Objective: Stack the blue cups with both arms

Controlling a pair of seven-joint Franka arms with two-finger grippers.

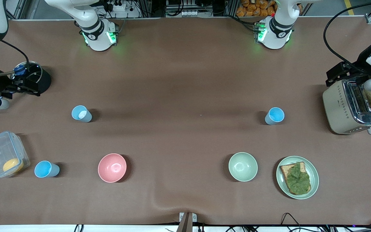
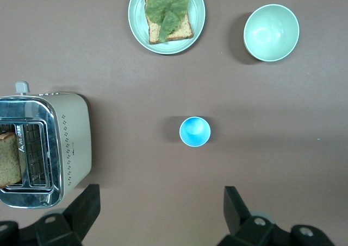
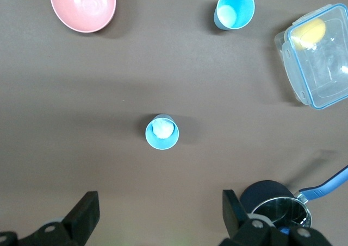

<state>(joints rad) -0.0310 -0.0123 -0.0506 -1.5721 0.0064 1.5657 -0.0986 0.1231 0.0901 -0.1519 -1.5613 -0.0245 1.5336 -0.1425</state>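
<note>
- Your left gripper [image 2: 157, 213] hangs wide open, holding nothing, over the desk [image 1: 185, 80] near the toaster [image 1: 353, 108].
- Your right gripper [image 3: 157, 216] is spread just as wide and empty, up over the black pot [image 1: 32, 77].
- You've got three blue cups, all upright and well apart: one [image 1: 274, 116] toward the left arm's end, a paler one [image 1: 81, 113] toward the right arm's end, and a third [image 1: 46, 169] beside the clear container [image 1: 5, 154].
- Two bowls: pink bowl [image 1: 112, 167] and green bowl [image 1: 242, 166].

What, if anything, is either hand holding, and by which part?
Nothing is held. The left hand is open above a blue cup; the right hand is open above another blue cup.
</note>
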